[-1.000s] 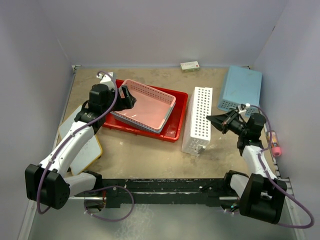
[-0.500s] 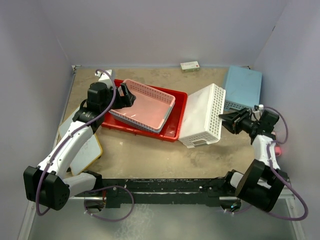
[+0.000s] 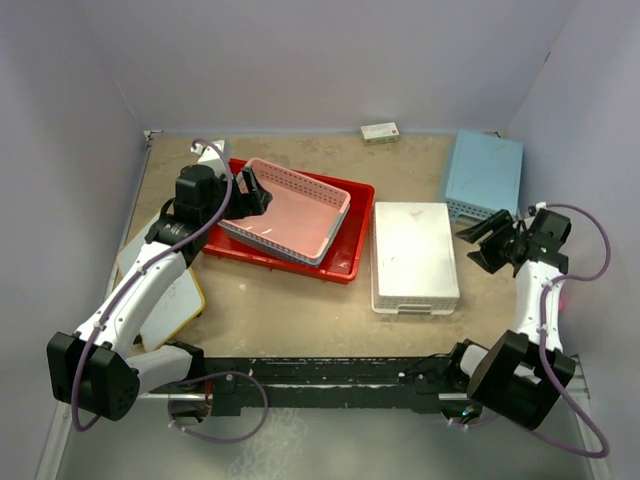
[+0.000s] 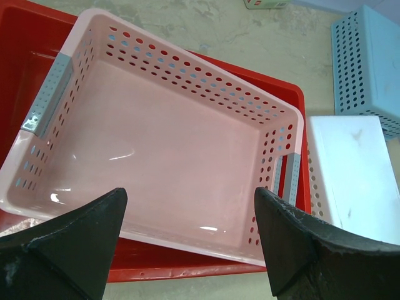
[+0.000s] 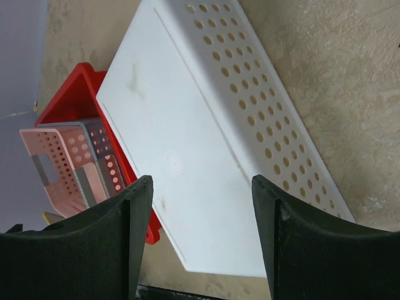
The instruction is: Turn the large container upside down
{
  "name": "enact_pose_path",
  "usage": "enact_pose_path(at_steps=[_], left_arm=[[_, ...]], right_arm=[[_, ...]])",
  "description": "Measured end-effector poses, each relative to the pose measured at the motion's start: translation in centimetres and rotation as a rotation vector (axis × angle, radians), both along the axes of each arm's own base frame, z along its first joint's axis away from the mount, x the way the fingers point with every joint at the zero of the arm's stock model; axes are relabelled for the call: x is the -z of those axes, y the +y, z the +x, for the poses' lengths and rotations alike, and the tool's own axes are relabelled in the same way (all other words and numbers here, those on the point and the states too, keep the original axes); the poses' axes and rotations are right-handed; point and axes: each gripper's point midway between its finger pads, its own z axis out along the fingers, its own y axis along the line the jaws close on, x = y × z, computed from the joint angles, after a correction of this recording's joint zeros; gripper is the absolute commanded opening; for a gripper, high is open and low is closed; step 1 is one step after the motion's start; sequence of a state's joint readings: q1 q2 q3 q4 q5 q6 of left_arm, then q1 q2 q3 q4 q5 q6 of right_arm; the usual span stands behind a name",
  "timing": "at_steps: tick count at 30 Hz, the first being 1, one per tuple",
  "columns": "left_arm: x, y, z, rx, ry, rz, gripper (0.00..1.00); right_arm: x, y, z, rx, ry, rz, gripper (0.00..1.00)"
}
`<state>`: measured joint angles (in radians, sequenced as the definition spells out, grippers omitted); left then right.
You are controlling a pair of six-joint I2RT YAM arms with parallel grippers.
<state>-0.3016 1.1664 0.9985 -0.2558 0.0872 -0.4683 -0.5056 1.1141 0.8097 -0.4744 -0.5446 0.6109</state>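
The large container (image 3: 347, 263) is the white basket right of centre, bottom up; the red tray is left of centre, open side up, with a pink perforated basket (image 3: 290, 212) resting tilted inside it. My left gripper (image 3: 250, 190) hovers at the pink basket's left end, open, nothing between its fingers. In the left wrist view the left gripper (image 4: 190, 197) frames the pink basket (image 4: 169, 144), with the tray's red rim (image 4: 25, 56) around it. My right gripper (image 3: 483, 243) is open and empty, just right of the white basket (image 3: 414, 255). The right wrist view shows the right gripper (image 5: 201, 184) over the white basket (image 5: 187, 125), the red tray (image 5: 75, 100) beyond.
The white basket lies bottom up on the table, close beside the tray's right wall. A light-blue basket (image 3: 484, 175) sits upside down at the back right. A small box (image 3: 380, 131) lies by the back wall. Flat boards (image 3: 165, 290) lie under my left arm.
The white basket, standing on its side a second ago, has tipped over and now lies bottom up. My right gripper has opened and drawn back to the right. The left arm has hardly moved.
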Motion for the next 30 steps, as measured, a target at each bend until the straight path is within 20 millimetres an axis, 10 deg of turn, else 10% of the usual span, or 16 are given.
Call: enact_pose_path(at_steps=[9, 16, 23, 30], left_arm=[[-0.5, -0.6, 0.0, 0.021, -0.012, -0.028, 0.80], [-0.6, -0.5, 0.2, -0.001, -0.011, -0.043, 0.80], [0.5, 0.6, -0.1, -0.058, 0.034, -0.013, 0.80], [0.2, 1.5, -0.8, -0.088, 0.037, 0.003, 0.80]], right_arm=[[-4.0, 6.7, 1.7, -0.260, -0.126, -0.159, 0.68], [-8.5, 14.3, 8.3, -0.491, -0.249, -0.328, 0.70], [-1.5, 16.2, 16.5, -0.527, -0.112, -0.409, 0.71], [5.4, 16.0, 16.2, -0.560, 0.038, -0.406, 0.73]])
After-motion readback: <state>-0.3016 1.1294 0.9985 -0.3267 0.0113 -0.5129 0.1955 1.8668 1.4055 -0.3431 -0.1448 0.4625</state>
